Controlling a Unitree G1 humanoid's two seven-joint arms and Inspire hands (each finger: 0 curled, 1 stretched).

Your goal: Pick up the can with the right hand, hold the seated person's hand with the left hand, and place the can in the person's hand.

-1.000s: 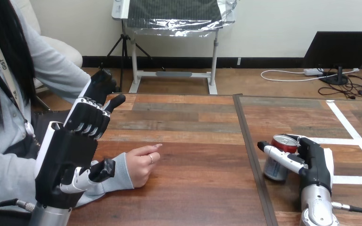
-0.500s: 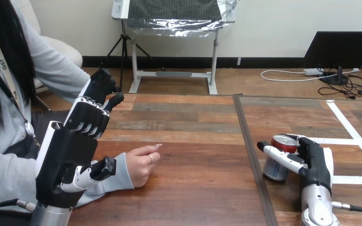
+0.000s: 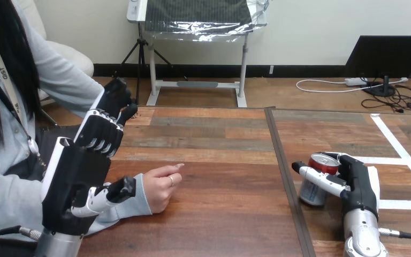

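A silver and red can (image 3: 313, 188) stands upright on the right part of the wooden table (image 3: 219, 214). My right hand (image 3: 356, 182) is wrapped round it: the thumb lies across its near side and the fingers curl behind its top. The person's hand (image 3: 163, 184) rests loosely closed on the table at centre left, coming out of a light sleeve (image 3: 135, 201). My left hand (image 3: 77, 176) hangs over that forearm, palm towards me, fingers (image 3: 101, 131) reaching up and away. Its thumb is beside the sleeve at the wrist, and I cannot tell whether they touch.
A dark seam (image 3: 282, 166) splits the table into left and right halves. White tape lines (image 3: 398, 147) cross the right half behind and beside the can. Bare wood lies between the person's hand and the can.
My left hand has edged slightly right and its thumb sits a little closer to the person's hand. The right hand, the can and the person's hand have stayed where they were.
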